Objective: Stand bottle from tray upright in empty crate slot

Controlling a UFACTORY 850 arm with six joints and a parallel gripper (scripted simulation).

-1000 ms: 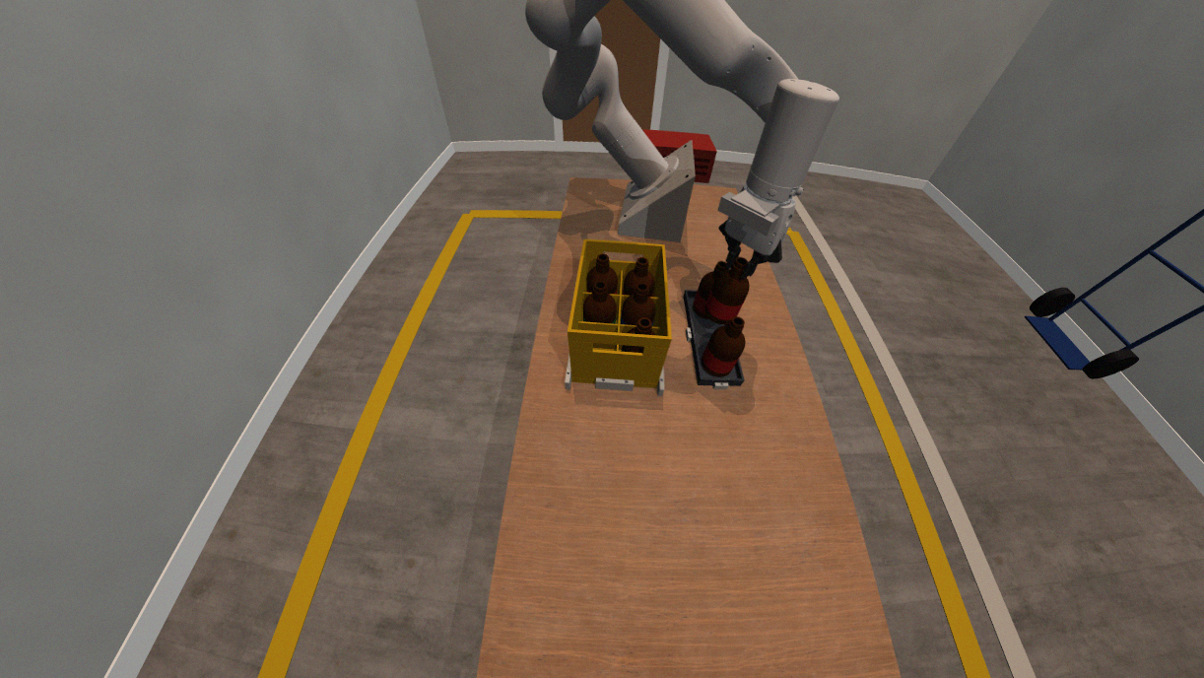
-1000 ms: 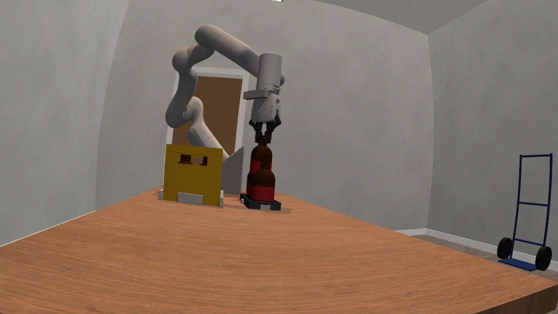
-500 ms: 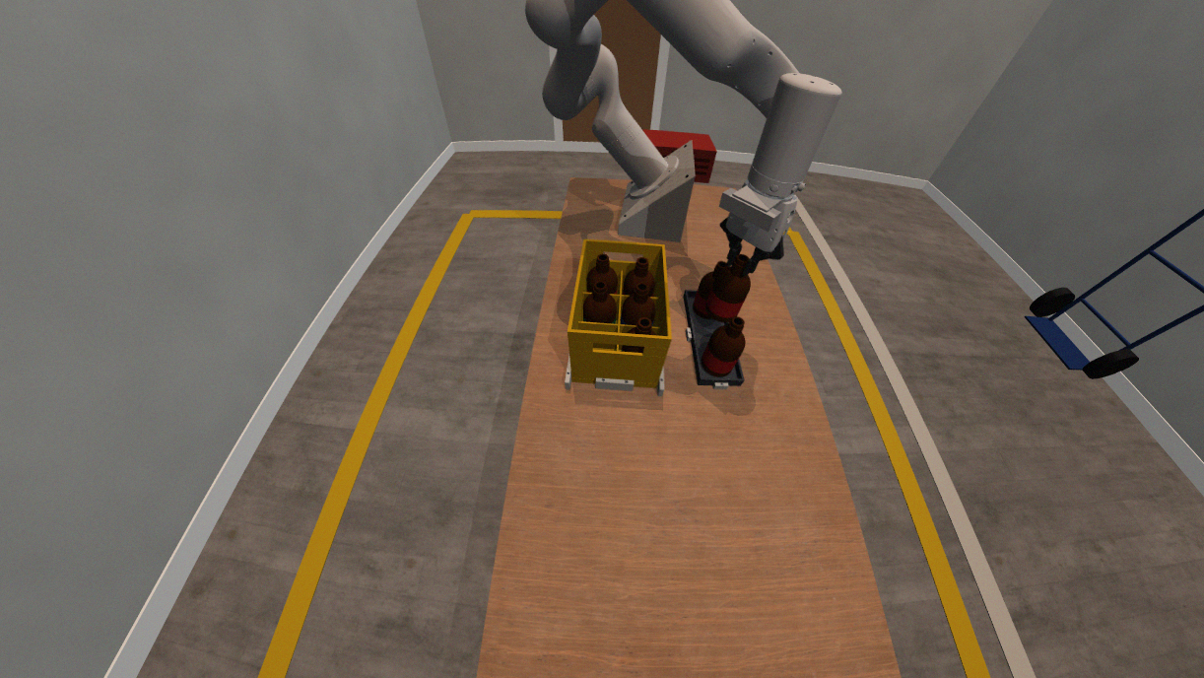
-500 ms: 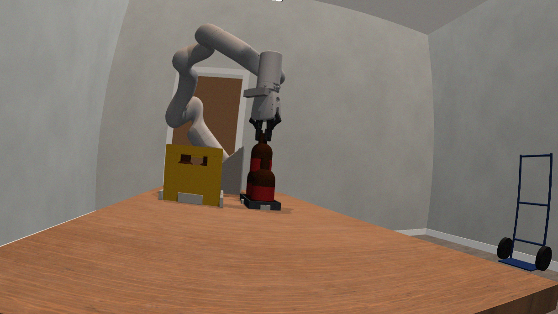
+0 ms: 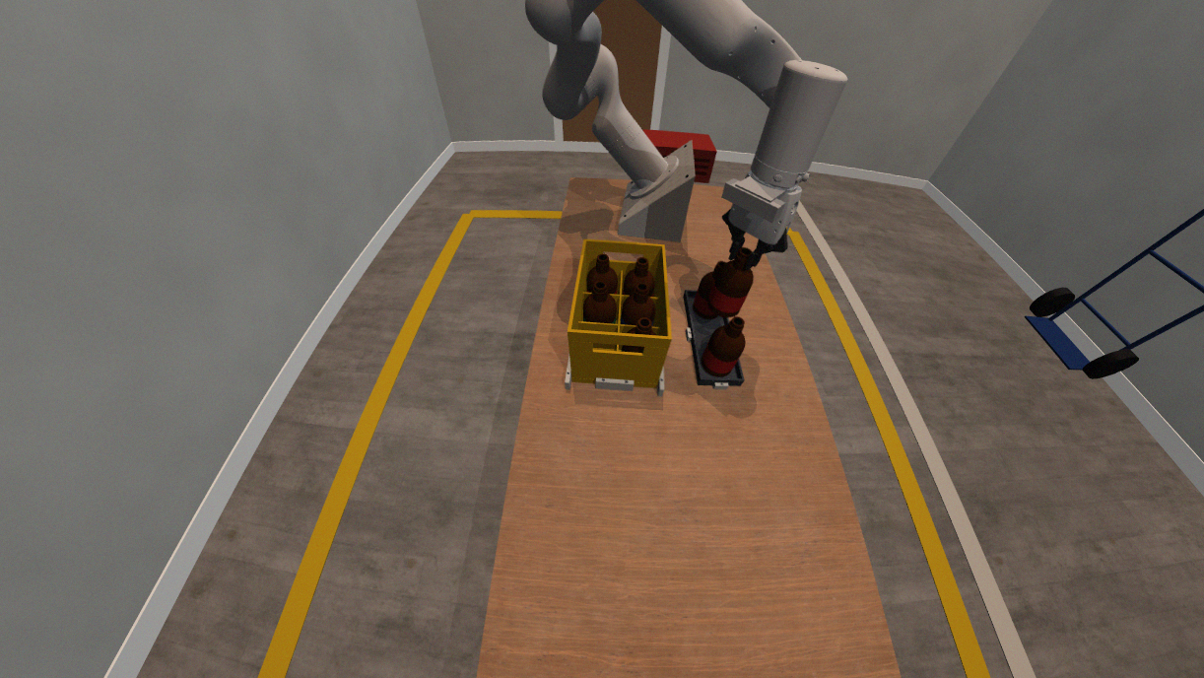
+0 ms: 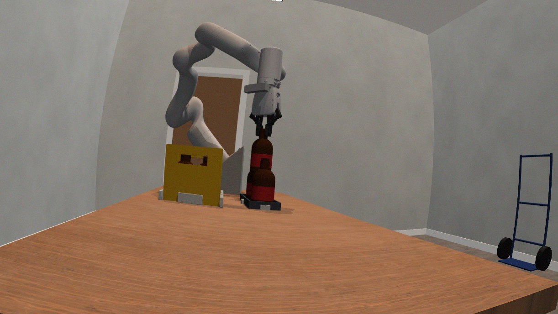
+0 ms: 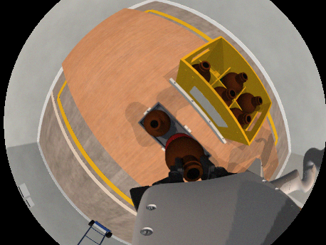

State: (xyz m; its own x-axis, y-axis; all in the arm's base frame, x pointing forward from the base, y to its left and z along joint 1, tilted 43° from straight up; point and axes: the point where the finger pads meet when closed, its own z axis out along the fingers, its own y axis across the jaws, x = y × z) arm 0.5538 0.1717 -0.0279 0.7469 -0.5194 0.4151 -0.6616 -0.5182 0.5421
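Note:
My gripper [image 5: 746, 251] is shut on the neck of a brown bottle with a red label [image 5: 729, 288] and holds it upright over the far end of the dark tray [image 5: 705, 344]. It also shows in the side view [image 6: 261, 152] and the wrist view [image 7: 185, 154]. Its base is hidden behind another bottle [image 6: 263, 184] [image 5: 724, 345] standing at the tray's near end. A third bottle [image 5: 704, 301] stands behind the held one. The yellow crate [image 5: 619, 312] stands left of the tray with several bottles in it. Its near-left slot [image 5: 596, 333] looks empty.
The arm's grey base mount [image 5: 657, 202] stands just behind the crate and tray. A red box [image 5: 684, 148] lies on the floor at the back. A blue hand truck [image 5: 1111, 312] stands off the table at the right. Small grey brackets [image 5: 614, 382] sit at the crate's foot.

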